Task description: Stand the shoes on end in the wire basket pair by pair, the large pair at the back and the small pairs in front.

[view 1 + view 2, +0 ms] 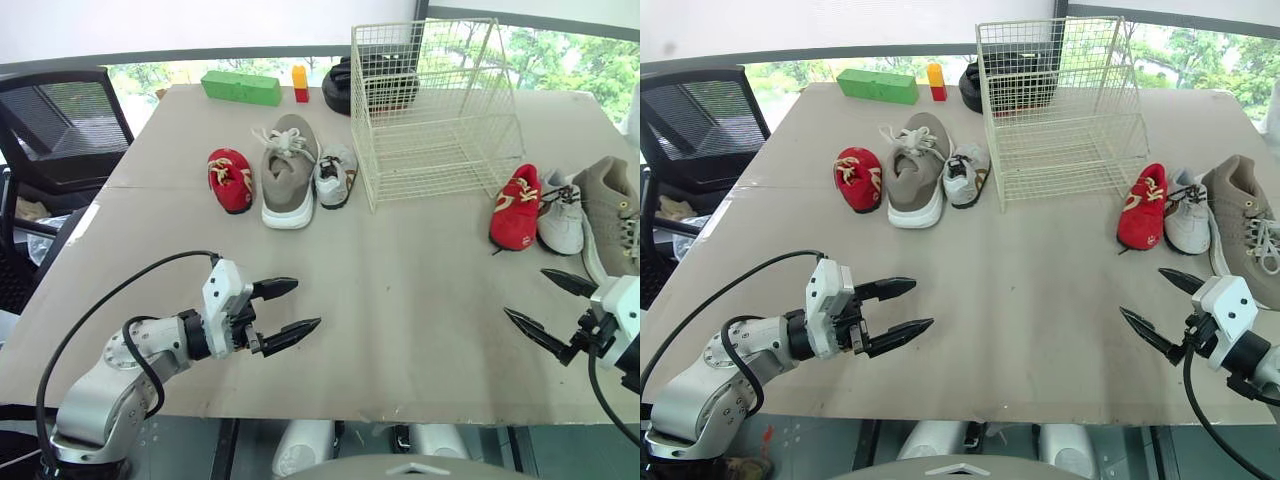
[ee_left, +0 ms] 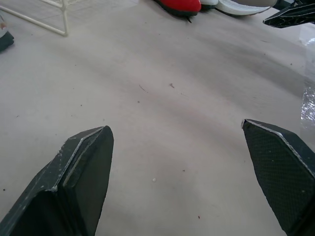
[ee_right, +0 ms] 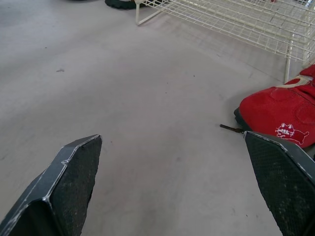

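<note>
Grey table (image 1: pixel 400 300) by windows (image 1: pixel 570 60) (1 chair (image 1: pixel 60 125) beside); left gripper (image 1: pixel 308 303), right gripper (image 1: pixel 525 292) spread, empty.

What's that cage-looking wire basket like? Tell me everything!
The wire basket is a boxy cage of thin cream-coloured wire, made as a grid you can see through. It stands upright on the table, toward the far side, and has no shoes in it. A small white shoe lies near its left side and a red shoe near its right front corner, both outside. A black thing sits behind it.
</note>
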Robot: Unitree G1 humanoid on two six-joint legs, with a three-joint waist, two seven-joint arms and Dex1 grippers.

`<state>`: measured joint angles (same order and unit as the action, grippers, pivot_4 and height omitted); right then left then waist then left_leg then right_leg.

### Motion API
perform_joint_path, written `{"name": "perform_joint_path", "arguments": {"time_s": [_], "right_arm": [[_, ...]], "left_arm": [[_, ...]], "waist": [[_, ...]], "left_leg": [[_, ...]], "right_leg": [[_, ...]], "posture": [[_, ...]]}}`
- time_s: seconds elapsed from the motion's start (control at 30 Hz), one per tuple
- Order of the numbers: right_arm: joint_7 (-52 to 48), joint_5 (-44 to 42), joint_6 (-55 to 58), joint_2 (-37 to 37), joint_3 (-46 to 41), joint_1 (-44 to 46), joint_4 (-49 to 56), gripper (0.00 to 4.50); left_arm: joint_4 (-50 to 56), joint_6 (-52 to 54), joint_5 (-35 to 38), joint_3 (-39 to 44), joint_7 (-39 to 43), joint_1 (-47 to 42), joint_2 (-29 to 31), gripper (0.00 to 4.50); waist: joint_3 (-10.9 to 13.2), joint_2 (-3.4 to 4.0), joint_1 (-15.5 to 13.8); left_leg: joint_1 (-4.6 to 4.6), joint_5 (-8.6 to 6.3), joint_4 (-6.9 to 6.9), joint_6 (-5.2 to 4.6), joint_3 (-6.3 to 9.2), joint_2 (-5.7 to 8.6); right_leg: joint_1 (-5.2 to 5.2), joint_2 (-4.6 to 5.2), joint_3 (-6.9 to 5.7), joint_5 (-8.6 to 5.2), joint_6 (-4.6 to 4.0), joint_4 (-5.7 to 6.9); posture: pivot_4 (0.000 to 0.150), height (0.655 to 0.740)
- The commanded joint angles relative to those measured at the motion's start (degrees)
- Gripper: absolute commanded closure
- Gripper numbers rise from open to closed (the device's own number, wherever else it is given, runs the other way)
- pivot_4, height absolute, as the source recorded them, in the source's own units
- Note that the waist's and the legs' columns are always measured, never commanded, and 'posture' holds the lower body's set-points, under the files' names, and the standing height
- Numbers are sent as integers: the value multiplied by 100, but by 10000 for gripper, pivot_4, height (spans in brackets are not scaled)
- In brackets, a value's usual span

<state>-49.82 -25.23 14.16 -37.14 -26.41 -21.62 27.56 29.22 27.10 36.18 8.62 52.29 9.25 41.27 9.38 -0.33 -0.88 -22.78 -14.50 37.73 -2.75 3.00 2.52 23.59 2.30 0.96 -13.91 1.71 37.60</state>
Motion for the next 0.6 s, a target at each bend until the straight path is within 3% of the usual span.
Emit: {"name": "perform_joint_path", "arguments": {"time_s": [0.03,0.2,0.3,0.4,0.6], "right_arm": [[-16,-177,-7,-64,-116,107,-35,0],[135,-371,583,-476,227,1050,103,0],[394,-165,1310,-959,813,2227,-242,0],[272,381,1545,-1245,1801,3915,-1144,0],[-443,2016,747,-1105,3697,7051,-4014,0]], "left_arm": [[247,-51,117,50,-137,-134,-111,140],[466,-2,249,13,-517,-313,-496,140],[587,-29,460,-64,-449,-396,-598,140],[722,26,829,-122,-354,-519,-696,140],[894,-426,89,-376,-934,-739,-971,140]], "waist": [[0,0,0],[1,-1,18],[2,1,27],[6,-6,14],[17,-4,6]], "left_leg": [[0,0,0,0,0,0],[0,0,9,0,-6,0],[2,0,9,0,-13,-3],[1,1,12,0,-14,-6],[-7,2,14,2,-18,-3]], "right_leg": [[0,0,0,0,0,0],[-1,-1,5,2,2,3],[0,-5,9,8,11,5],[1,-8,5,6,5,5],[3,-8,0,14,17,0]], "posture": [[1500,7400],[1500,7400],[1500,7400],[1500,7400],[1500,7400]]}}
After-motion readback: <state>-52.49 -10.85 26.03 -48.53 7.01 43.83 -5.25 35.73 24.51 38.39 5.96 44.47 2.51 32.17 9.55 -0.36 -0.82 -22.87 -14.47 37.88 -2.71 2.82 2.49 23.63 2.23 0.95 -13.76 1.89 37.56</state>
